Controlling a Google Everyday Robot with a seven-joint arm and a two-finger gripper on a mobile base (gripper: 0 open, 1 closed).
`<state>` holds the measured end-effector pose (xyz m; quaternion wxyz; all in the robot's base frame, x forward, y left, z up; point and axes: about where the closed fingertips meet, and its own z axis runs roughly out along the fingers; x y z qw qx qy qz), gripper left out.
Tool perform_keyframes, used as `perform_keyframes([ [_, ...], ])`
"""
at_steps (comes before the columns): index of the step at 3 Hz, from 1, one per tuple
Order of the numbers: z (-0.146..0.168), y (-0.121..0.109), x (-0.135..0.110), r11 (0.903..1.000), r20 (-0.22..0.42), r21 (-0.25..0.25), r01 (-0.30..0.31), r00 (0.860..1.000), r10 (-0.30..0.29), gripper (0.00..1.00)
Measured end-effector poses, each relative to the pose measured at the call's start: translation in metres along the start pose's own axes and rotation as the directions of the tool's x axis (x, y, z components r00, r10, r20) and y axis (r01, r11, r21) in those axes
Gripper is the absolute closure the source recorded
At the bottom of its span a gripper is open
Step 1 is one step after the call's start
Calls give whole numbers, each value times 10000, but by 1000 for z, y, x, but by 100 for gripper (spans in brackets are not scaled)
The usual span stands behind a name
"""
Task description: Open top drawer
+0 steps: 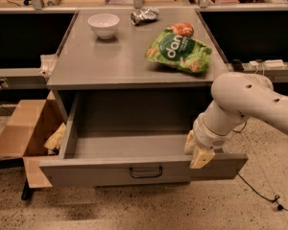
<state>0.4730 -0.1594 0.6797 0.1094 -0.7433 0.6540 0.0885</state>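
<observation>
The top drawer (96, 172) is a wide grey metal drawer with a small dark bail handle (146, 172) at the centre of its front. It stands pulled far out from the grey cabinet (125, 61), and its inside looks empty. My gripper (198, 152) hangs from the white arm (245, 104) at the right end of the drawer's front edge, its pale fingers (202, 158) pointing down over the rim. The two lower drawers are hidden under the open one.
On the cabinet top stand a white bowl (103, 25), a green snack bag (178, 51) and a crumpled foil bag (144, 16). An open cardboard box (26, 135) sits on the floor at the left. A cable (261, 193) runs over the floor at the right.
</observation>
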Motion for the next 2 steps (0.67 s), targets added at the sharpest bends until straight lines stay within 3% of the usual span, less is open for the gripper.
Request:
perform_keyframes([
  [1,-1,0,2,10000,0,-1,0,10000,0,0],
  [2,-1,0,2,10000,0,-1,0,10000,0,0],
])
